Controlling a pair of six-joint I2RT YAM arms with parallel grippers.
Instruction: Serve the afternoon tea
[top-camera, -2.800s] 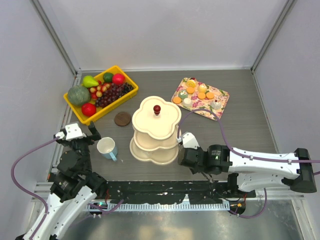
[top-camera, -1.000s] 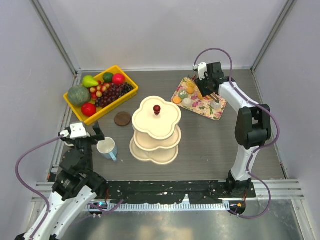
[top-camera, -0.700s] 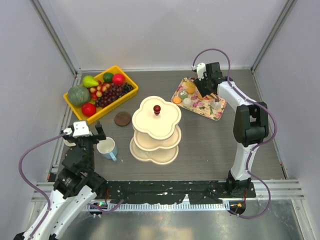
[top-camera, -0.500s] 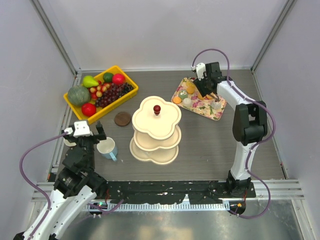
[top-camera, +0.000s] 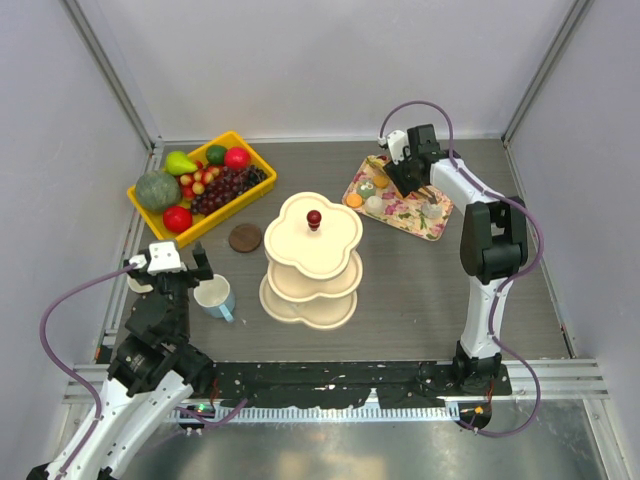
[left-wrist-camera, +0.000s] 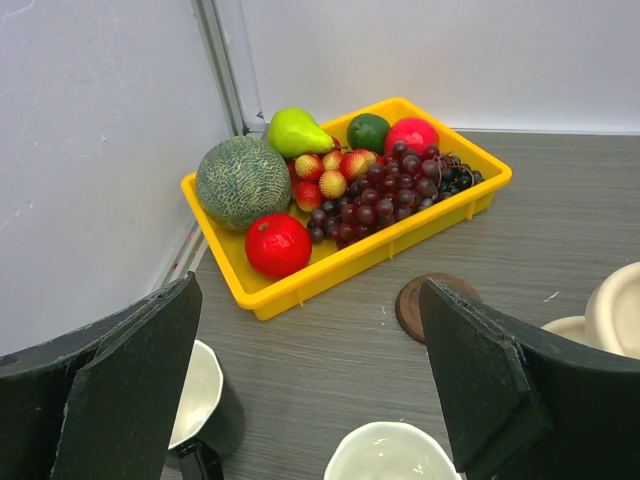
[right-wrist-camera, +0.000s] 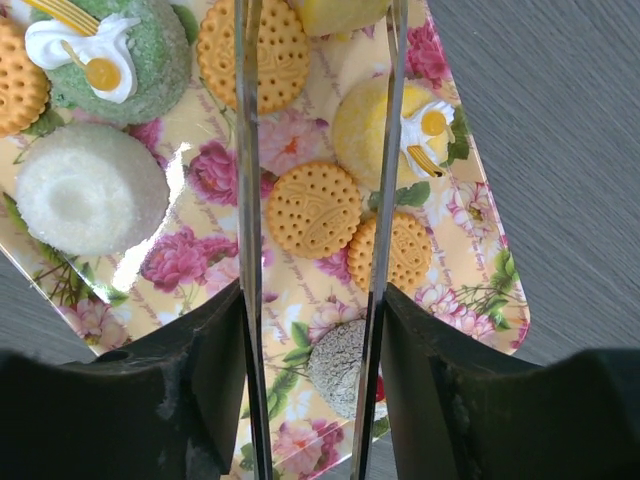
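The cream three-tier stand (top-camera: 312, 262) with its red knob (top-camera: 314, 217) stands mid-table, its tiers bare. Pastries and round orange biscuits lie on the floral tray (top-camera: 440, 213). My right gripper (top-camera: 396, 176) hovers over it, open; its thin blades (right-wrist-camera: 246, 200) straddle one biscuit (right-wrist-camera: 318, 210) without touching, a grey pastry (right-wrist-camera: 345, 365) lower between them. My left gripper (left-wrist-camera: 310, 380) is wide open and empty. The pale blue mug (top-camera: 215, 296) shows its rim (left-wrist-camera: 390, 458) low between the fingers. The dark mug (left-wrist-camera: 200, 400) stands by the left finger.
A yellow bin of fruit (top-camera: 200, 185) sits at the back left, with a brown coaster (top-camera: 245, 237) between it and the stand. Green (right-wrist-camera: 120, 55), white (right-wrist-camera: 90, 200) and yellow (right-wrist-camera: 395, 120) pastries crowd the tray. Walls close in on three sides.
The right arm swung from beside the stand out to the tray, then edged slightly left over it, its blades a little wider. The left arm has barely moved.
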